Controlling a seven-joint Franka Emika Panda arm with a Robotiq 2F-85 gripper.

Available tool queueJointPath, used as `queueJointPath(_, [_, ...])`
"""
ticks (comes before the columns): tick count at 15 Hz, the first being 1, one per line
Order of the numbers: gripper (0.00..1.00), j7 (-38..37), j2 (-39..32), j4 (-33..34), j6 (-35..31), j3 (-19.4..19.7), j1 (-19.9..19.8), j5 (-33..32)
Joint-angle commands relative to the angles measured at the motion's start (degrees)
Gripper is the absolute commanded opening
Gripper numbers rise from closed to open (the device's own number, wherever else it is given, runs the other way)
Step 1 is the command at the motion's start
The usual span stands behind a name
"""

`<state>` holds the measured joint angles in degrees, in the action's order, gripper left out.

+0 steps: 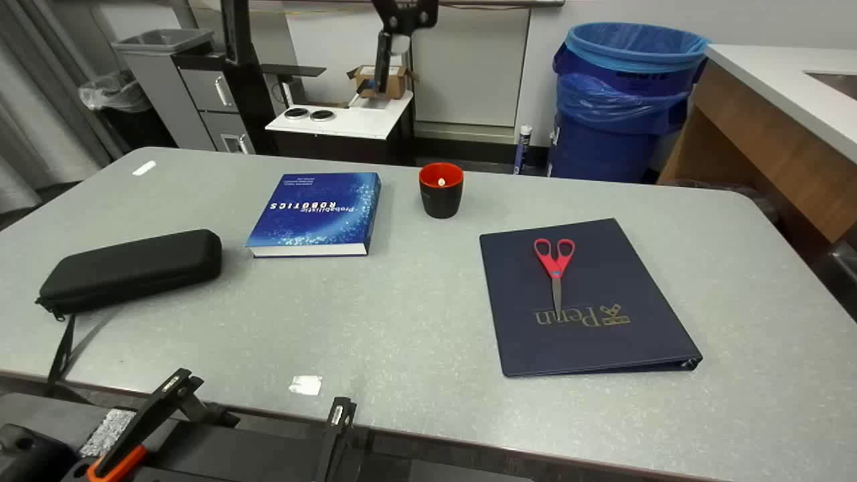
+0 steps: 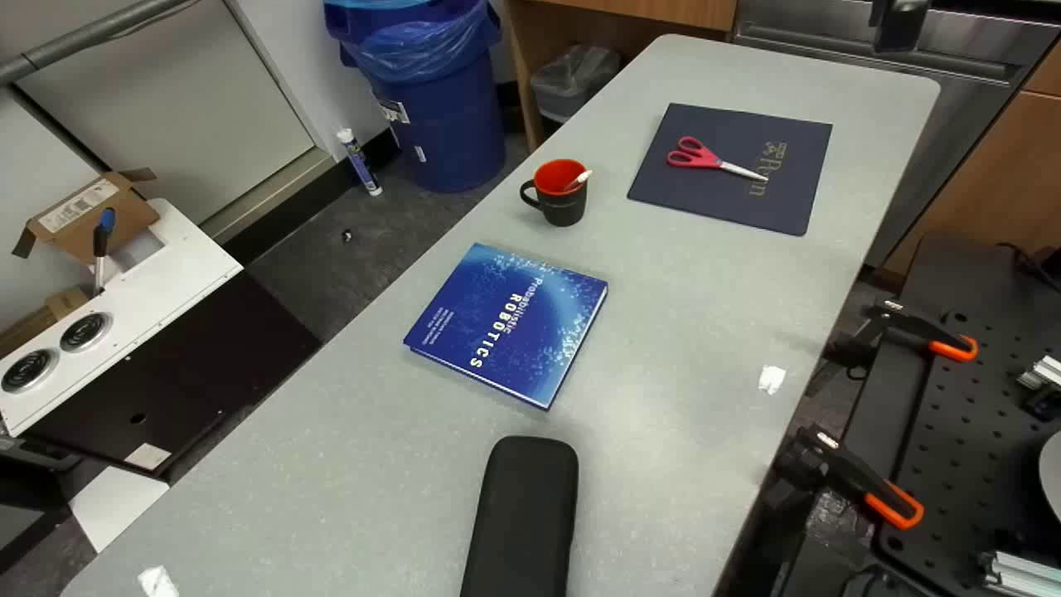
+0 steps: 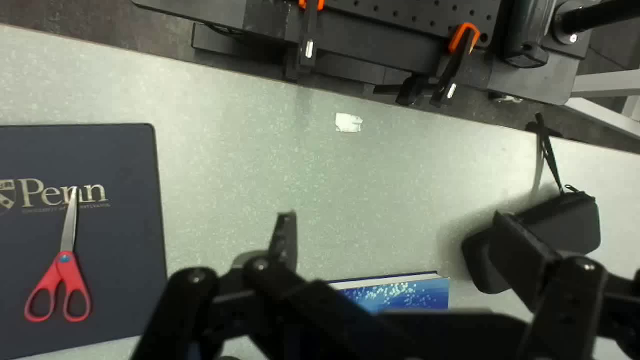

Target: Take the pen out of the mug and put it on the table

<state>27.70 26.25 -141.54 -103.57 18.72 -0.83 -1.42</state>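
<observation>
The jaws of the gripper (image 3: 393, 220) are spread wide apart, the table (image 3: 240, 175) seen between them in the wrist view. The pen (image 2: 580, 178) is held in the mug (image 1: 441, 201), an end exposed in both exterior views. The mug is set near the table's far edge; a blue book (image 1: 315, 207) is laid to its left, red-handled scissors (image 1: 554, 266) nearer and right, on a navy folder (image 1: 596, 281).

Pen (image 2: 578, 178): thin, whitish, tilted in the mug (image 2: 563, 204), upper end leaning over the rim. Mug: black outside, red inside, one handle, upright. On light grey tabletop (image 1: 415, 308), near its far long edge in an exterior view, about midway between far corners.
</observation>
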Motion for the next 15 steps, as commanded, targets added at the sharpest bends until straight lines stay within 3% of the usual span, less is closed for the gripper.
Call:
queueJointPath(1, [1.0,0.62,-0.28,0.05,0.05,-1.58,-1.72,0.66])
queueJointPath(10, [1.0,-4.01,-26.19,8.35,-21.06,-4.39,-2.01,2.38])
queueJointPath(12, [1.0,-6.52,-30.64,11.77,-22.16,-5.32,-3.03,2.95])
queueJointPath(14, [1.0,-6.3,-32.07,14.49,-19.03,-6.33,-4.28,4.26])
queueJointPath(15, [1.0,-6.22,-29.69,10.34,-21.9,-6.98,-4.45,1.36])
